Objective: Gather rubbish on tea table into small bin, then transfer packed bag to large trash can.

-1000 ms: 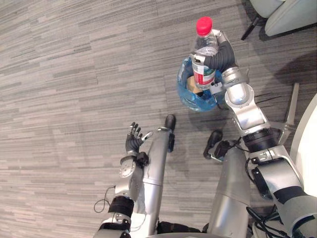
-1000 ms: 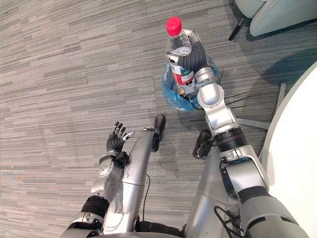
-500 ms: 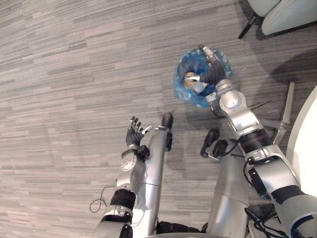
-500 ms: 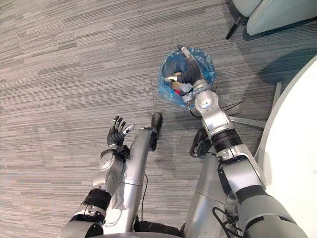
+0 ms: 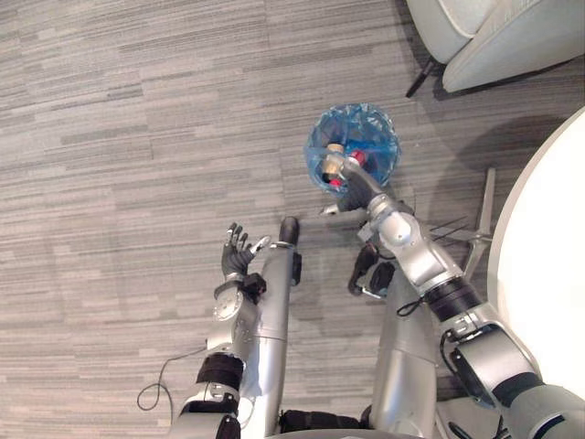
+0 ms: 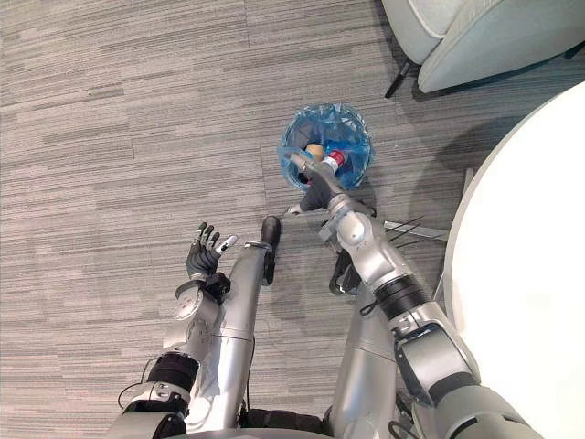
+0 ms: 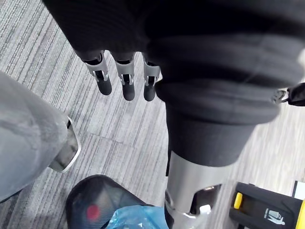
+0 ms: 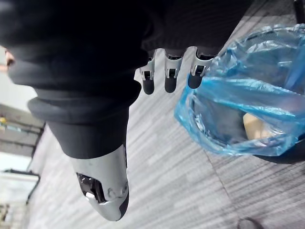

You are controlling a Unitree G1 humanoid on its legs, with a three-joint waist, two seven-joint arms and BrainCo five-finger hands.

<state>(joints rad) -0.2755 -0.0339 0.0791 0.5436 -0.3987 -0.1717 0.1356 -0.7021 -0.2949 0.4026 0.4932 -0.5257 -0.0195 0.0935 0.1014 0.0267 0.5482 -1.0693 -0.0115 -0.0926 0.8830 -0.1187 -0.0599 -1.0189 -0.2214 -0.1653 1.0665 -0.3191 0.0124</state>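
The small bin, lined with a crinkled blue bag, stands on the grey floor ahead of me. A clear bottle with a red cap lies inside it beside a tan piece of rubbish. My right hand hovers at the bin's near rim, open and holding nothing; in its wrist view the straight fingers hang just outside the bag's edge. My left hand is raised over bare floor to the left of the bin, fingers spread, open and empty.
The white round tea table curves in along the right side, with thin metal legs beside the bin. A pale grey armchair stands beyond the bin at the upper right. Grey striped carpet spreads to the left.
The right hand lowered the red-capped bottle into the bin, let go and drew back to the near rim. The camera has shifted, bringing more of the table and chair into view.
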